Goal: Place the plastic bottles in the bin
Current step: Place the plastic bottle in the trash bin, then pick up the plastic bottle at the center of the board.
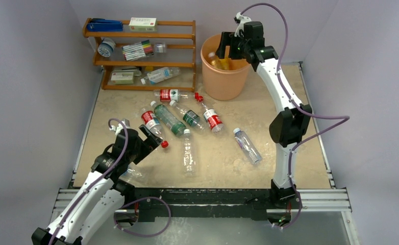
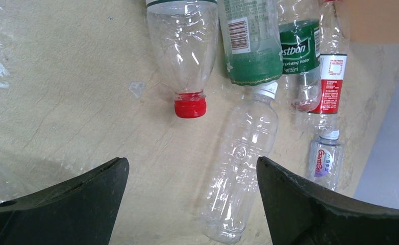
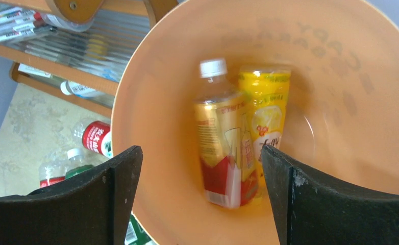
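The orange bin (image 1: 223, 81) stands at the back of the table. My right gripper (image 1: 227, 47) hangs over it, open and empty (image 3: 201, 153). Inside the bin (image 3: 340, 102) lie a gold-and-red labelled bottle (image 3: 223, 138), slightly blurred, and a yellow bottle (image 3: 266, 107). Several plastic bottles lie mid-table: a red-capped one (image 1: 153, 124), a green one (image 1: 169, 119), a clear one (image 1: 189, 151) and a purple-labelled one (image 1: 247, 145). My left gripper (image 1: 145, 139) is open and empty (image 2: 192, 168), above the table, just short of the red-capped bottle (image 2: 184, 46) and the clear bottle (image 2: 243, 153).
A wooden shelf (image 1: 141, 35) at the back left holds marker pens (image 1: 138, 50), small boxes, tape and one more bottle (image 1: 161, 74). A crumpled clear bottle (image 1: 131, 173) lies beside my left arm. Grey walls close in the table on both sides.
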Controlling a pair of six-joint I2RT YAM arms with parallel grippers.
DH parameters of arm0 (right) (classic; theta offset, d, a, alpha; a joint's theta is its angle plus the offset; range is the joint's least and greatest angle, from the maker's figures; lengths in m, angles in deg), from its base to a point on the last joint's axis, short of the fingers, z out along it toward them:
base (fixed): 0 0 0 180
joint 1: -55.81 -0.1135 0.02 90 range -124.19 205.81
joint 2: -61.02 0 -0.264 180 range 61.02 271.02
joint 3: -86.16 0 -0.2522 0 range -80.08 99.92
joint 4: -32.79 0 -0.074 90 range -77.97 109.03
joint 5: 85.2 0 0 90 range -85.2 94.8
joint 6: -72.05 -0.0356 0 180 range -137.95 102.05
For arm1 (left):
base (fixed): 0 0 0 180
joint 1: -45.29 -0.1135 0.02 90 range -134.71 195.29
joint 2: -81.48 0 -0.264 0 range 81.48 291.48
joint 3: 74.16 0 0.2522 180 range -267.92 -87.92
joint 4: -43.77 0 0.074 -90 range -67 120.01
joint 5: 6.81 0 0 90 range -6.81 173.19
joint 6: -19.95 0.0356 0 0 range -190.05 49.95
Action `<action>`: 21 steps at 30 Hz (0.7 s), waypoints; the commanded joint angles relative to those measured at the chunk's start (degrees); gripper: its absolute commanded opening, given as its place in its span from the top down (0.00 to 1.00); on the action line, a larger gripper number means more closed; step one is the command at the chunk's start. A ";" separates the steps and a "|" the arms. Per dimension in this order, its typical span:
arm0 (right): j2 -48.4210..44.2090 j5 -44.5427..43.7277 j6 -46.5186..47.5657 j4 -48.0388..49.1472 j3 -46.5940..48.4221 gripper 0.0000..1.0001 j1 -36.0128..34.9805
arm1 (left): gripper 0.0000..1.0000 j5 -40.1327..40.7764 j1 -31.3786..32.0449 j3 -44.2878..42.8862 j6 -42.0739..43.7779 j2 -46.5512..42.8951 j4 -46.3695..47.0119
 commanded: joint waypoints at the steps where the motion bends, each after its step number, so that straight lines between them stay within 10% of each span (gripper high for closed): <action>1: -7.16 0.57 0.17 3.28 -2.58 0.11 -0.14 | 0.04 0.20 0.29 0.70 -0.73 0.60 2.39; 21: -39.93 5.20 0.53 10.98 -44.02 0.09 -1.91 | 0.03 -1.24 0.33 2.97 -0.56 3.98 8.20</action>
